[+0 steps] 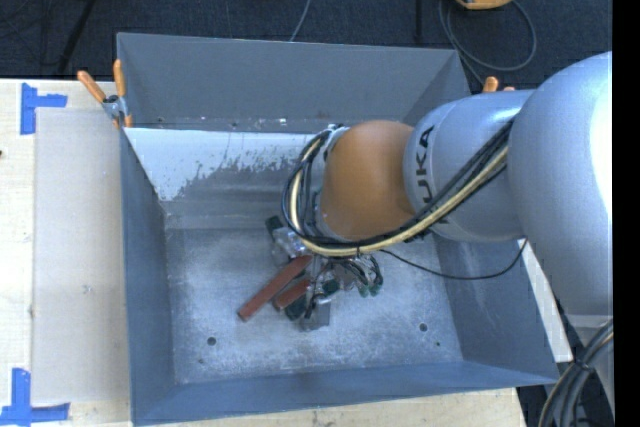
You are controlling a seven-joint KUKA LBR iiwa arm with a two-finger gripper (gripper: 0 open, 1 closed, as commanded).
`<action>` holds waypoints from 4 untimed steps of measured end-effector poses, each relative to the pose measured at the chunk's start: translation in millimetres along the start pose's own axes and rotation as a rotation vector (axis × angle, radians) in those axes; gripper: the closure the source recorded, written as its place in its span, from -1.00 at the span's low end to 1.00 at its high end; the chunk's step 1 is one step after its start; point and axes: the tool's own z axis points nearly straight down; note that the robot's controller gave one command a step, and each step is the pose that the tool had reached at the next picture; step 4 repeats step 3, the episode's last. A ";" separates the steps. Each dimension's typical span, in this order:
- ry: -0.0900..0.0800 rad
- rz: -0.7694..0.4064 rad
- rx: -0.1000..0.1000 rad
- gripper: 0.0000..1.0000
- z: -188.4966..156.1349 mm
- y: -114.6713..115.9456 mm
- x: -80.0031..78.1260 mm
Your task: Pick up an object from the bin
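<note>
Bin point(190, 165), floor mostly bare. What there is lies in a small cluster near the middle of the floor.

Gripper point(320, 293) is down low over that cluster, beneath the orange wrist cover point(365, 180). Wrist and cables mask its tip from my view, so I cannot tell whether it is released or clenched, or whether anything is caught in it.

Nearest thing: a reddish-brown bar point(262, 300), long and narrow. It lies flat and slantwise, with the lower-left end free on the floor and the upper-right end running in under the gripper. A shorter brown piece point(294, 293) lies just beside it, touching or nearly so; I can't separate the two cleanly. A dark grey lump point(306, 315) sits just below, beside the gripper.

My read on the bar: rigid, light, probably wood or plastic, not fragile, no crush risk. Taken near an end it would likely swing and tilt. I'd take it across its narrow width near mid-length, jaws square to the long axis. Lying flat on metal, it may skid before the pinch bites
</note>
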 end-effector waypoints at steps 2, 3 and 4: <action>0.001 0.004 0.001 1.00 -19.8 -0.4 -0.6; 0.000 0.005 0.001 1.00 -54.3 0.0 -1.1; 0.000 0.005 0.001 1.00 -54.3 0.0 -1.1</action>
